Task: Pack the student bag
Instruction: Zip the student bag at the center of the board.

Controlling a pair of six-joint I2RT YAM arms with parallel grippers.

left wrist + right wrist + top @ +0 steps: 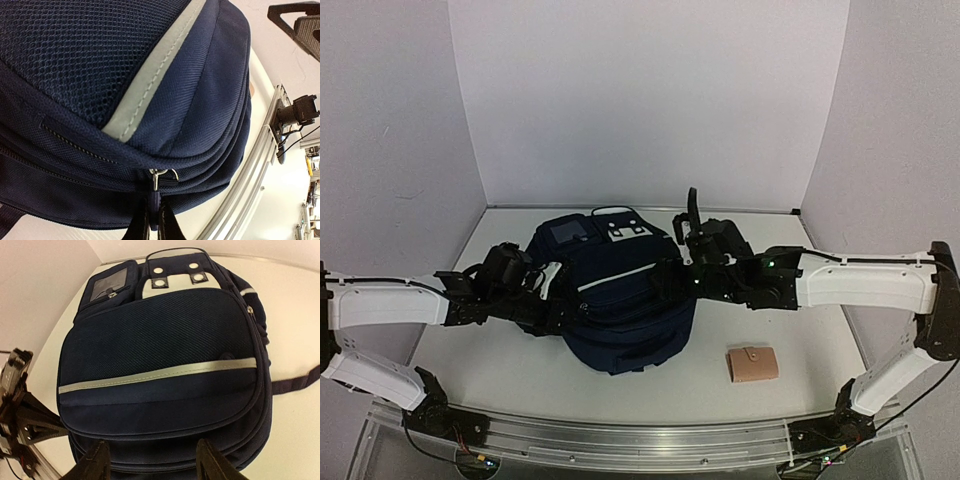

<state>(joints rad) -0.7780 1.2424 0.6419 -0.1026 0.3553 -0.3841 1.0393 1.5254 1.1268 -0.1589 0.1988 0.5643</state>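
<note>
While the bag (610, 300) lies flat in the middle of the worktop (500, 365), between the two arms and with its zips looking closed, the step in hand seems to be opening it. The left fingers (141, 229) are pinched on the zip pull (155, 200) at the bag's rounded edge. The right fingers (97, 462) are spread apart at the bag's right side, holding nothing.

Next, I judge, the left arm must draw the pull along the curved seam while the right steadies the fabric, or the whole bag may slide. A tan wallet (752, 363) lies near the right arm, apart from the bag.

Bare worktop shows on both near sides. The bag's far end sits close to the back wall, and a metal rail (620, 440) borders the near edge.
</note>
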